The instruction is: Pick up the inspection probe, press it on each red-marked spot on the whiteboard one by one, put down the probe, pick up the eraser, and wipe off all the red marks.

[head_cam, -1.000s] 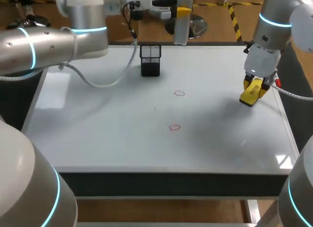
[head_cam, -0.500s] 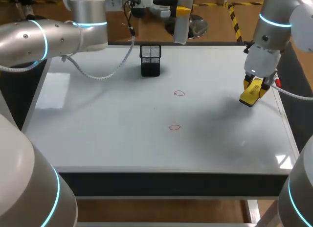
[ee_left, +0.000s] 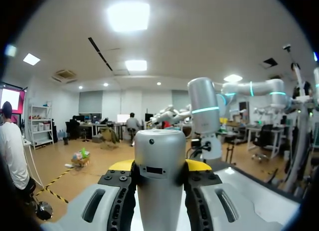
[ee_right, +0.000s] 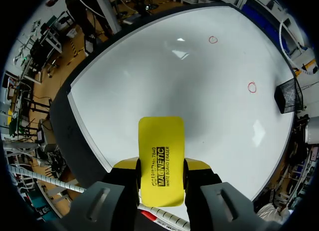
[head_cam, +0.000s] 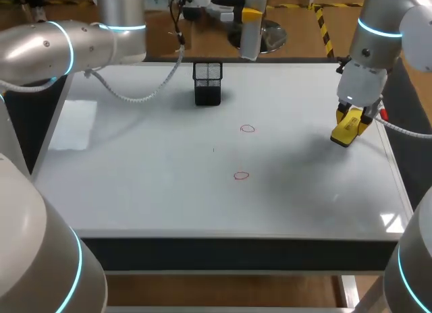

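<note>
Squarely, right hand [ee_right: 160, 166] clamps eraser [ee_right: 160, 139]; left hand [ee_left: 160, 166] clamps probe [ee_left: 159, 149].

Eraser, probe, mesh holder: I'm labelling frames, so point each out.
eraser [ee_right: 160, 136], right wrist view, yellow face.
probe [ee_left: 160, 151], left wrist view, silver barrel.
mesh holder [head_cam: 207, 83], head view, front wall.

The left arm [head_cam: 40, 46] and right arm [head_cam: 378, 23] are showing rounded silver-grey shells ringed with glowing cyan bands. A pale cable [head_cam: 135, 99] is looping off the left one, and what seem to be black screws [ee_left: 107, 177] are dotting the dark housing of the left gripper [ee_left: 159, 165].
</note>
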Robot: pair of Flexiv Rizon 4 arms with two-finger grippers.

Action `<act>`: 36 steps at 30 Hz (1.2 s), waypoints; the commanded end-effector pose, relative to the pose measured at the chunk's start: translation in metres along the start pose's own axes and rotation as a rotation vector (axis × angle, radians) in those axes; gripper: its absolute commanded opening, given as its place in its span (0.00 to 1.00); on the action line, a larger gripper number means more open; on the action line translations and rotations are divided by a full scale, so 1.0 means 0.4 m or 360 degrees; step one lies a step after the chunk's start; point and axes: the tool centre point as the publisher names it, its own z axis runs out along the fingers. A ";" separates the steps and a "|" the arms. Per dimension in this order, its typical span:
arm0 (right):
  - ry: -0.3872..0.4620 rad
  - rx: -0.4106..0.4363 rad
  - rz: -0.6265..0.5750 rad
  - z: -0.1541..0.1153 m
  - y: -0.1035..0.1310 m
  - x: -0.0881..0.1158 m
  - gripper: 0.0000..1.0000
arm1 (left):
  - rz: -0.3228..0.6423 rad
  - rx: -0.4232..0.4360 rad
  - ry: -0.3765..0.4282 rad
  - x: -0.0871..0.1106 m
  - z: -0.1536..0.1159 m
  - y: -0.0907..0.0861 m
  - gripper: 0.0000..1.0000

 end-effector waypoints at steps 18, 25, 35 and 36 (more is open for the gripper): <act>0.0246 0.0067 -0.0257 -0.004 0.170 -0.204 0.00 | -0.0004 -0.0002 0.0017 -0.008 -0.001 -0.002 0.00; 0.0239 0.0083 -0.0415 -0.002 0.253 -0.318 0.00 | -0.0004 -0.0002 0.0017 -0.008 -0.001 -0.002 0.00; 0.0247 0.0091 -0.0670 0.011 0.338 -0.479 0.00 | -0.0004 -0.0002 0.0017 -0.008 -0.001 -0.002 0.00; 0.0244 0.0089 -0.0692 0.014 0.345 -0.495 0.00 | -0.0004 -0.0002 0.0017 -0.008 -0.001 -0.002 0.00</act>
